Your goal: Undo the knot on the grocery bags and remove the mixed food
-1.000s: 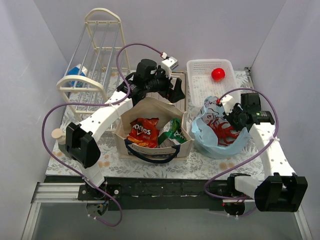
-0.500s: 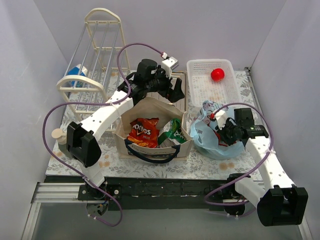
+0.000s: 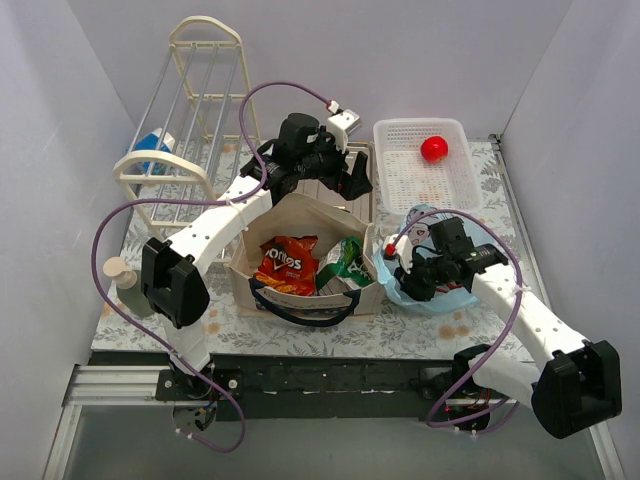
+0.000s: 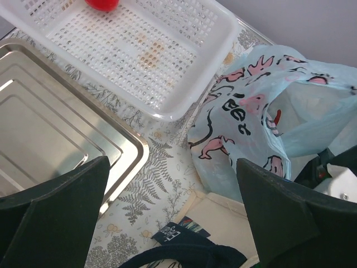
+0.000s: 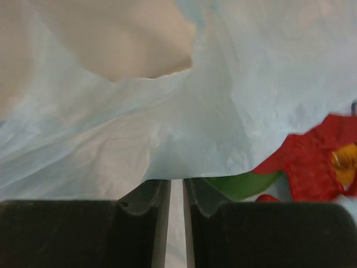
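The beige tote [image 3: 300,214] with navy handles stands open at the middle. It holds the orange-red Doritos bag [image 3: 285,264] and the green snack bag [image 3: 346,262]. My left gripper [image 3: 350,180] hovers open over the tote's far rim [image 4: 234,218], with nothing between its jaws [image 4: 173,167]. The light-blue plastic bag [image 3: 452,300] lies right of the tote and also shows in the left wrist view [image 4: 251,111]. My right gripper [image 3: 400,276] is slightly open among its film [image 5: 251,84]. The red lobster [image 5: 312,162] and the green fruit [image 5: 240,184] show inside. The red apple [image 3: 434,149] lies in the white basket.
The white slotted basket [image 3: 400,180] stands at the back right. A steel tray [image 4: 44,128] lies left of it. A cream wire rack [image 3: 195,110] with a blue-and-white carton [image 3: 150,145] stands at the back left. A bottle with a beige cap [image 3: 117,270] sits at the left edge.
My right gripper has moved left and nearer, towards the tote, dragging the blue bag's film so the bag has bunched up. The left gripper has hardly moved.
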Tool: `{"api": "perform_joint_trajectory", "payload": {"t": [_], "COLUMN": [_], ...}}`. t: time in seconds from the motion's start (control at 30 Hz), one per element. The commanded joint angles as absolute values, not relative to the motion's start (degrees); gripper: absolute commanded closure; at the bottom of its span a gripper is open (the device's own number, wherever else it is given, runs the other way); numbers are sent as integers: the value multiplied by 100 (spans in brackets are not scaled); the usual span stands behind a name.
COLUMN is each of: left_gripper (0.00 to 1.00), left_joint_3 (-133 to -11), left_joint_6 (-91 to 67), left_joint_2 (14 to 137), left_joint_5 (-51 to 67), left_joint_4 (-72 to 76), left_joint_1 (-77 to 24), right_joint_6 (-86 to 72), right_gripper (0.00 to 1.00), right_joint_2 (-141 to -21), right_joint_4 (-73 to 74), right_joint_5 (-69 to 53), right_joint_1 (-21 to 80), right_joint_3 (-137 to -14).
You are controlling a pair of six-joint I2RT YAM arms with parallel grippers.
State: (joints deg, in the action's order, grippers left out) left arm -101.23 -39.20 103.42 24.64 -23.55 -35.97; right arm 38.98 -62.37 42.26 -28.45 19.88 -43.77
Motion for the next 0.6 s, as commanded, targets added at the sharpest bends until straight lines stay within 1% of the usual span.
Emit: {"api": "perform_joint_trajectory", "payload": {"t": [0.0,0.07,0.2,0.33,0.43,0.53,0.57], "left_gripper": [2,2,2,2,2,2,2], "left_joint_3": [-10292,-10248,-10178,-10108,-10125,-10143,-10125], "left_joint_6": [-3780,-3735,-3691,-3700,-3709,-3700,-3683], "left_joint_2": [10239,10196,10143,10134,10160,10134,10134], "left_joint_5": [2409,2391,2338,2373,2400,2364,2347], "left_joint_4": [-2426,-2443,-2461,-2478,-2505,-2531,-2540], "left_joint_1": [-3621,-3621,-3621,-3621,-3621,-3621,-3621], "right_joint_6": [3893,3903,4025,4052,4017,3981,4034], "right_gripper": [75,70,69,64,57,46,39], "right_joint_2": [-6126,-6135,-6021,-5906,-6029,-6266,-6319], "right_joint_4": [4131,4000,3709,3490,3182,3067,3076], "right_joint_5": [-3051,-2649,-1803,-1583,-1345,-1283,-1370], "right_joint_1": [2197,2188,2180,2145,2153,2136,2127], "right_joint_3": [-4387,-4333,-4289,-4500,-4570,-4527,-4387]}}
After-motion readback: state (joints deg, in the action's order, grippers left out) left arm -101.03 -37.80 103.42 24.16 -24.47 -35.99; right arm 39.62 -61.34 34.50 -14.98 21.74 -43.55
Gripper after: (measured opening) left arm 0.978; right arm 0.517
